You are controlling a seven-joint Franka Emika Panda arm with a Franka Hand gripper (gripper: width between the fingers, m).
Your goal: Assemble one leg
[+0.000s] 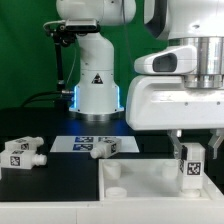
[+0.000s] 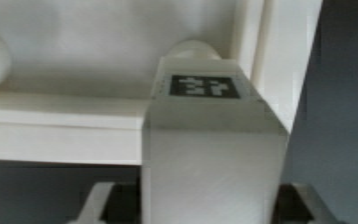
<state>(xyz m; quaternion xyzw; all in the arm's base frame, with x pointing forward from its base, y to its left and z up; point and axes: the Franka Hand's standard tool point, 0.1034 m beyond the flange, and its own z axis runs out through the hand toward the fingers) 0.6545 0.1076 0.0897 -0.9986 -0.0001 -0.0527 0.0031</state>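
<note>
My gripper [image 1: 190,148] is shut on a leg [image 1: 190,168], a white blocky post with a square tag, and holds it upright over the exterior view's right part of the large white panel [image 1: 140,192]. I cannot tell whether its lower end touches the panel. In the wrist view the leg [image 2: 208,130] fills the middle between my gripper's [image 2: 211,208] fingers, its tag facing the camera, with the panel [image 2: 69,115] behind it. Three more legs lie on the table: two [image 1: 22,153] at the exterior view's left, another [image 1: 110,147] near the middle.
The marker board [image 1: 75,143] lies flat in front of the robot base [image 1: 97,85], with the middle leg on or at its edge. The table is black. A cable runs behind the base at the exterior view's left.
</note>
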